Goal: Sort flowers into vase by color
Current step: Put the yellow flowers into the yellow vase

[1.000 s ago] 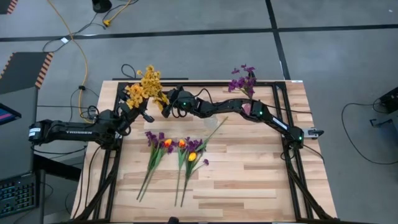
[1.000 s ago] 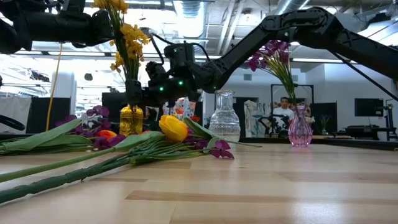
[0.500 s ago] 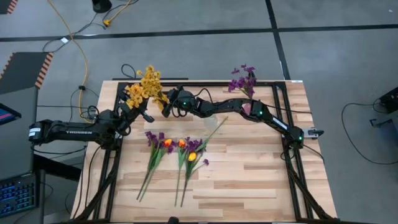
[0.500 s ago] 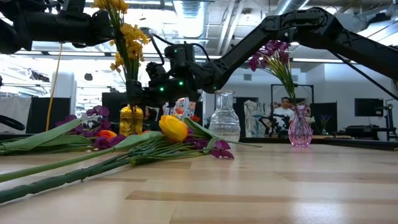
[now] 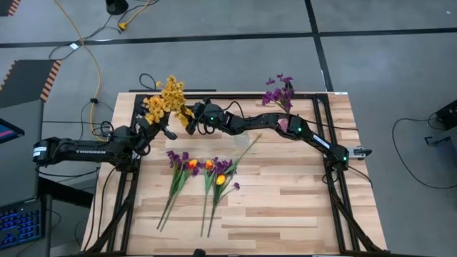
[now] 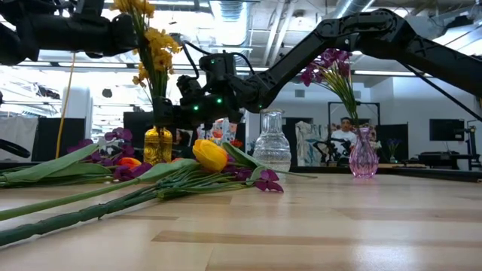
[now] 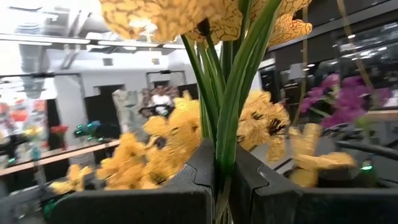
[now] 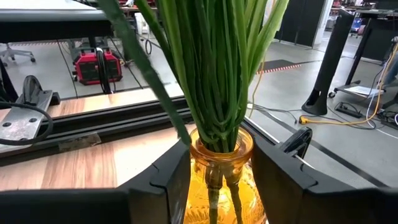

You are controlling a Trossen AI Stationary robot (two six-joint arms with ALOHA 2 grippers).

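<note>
Left gripper [image 7: 219,180] stays clamped on yellow fluffy flower stems [image 7: 227,106] at table's 11 o'clock; right gripper [image 8: 219,177] straddles amber glass vase [image 8: 219,177], contact unclear. Right gripper has closed partway; insertion stalled.

wooden table [image 5: 285,200] with black frame | orange cable [image 5: 86,50] snaking over grey floor beyond it | hazard-striped mat [image 5: 28,80] at far left | red machine [image 8: 99,65] on the floor | seated person [image 6: 345,137] in the room behind | black stand base [image 8: 323,99]
</note>
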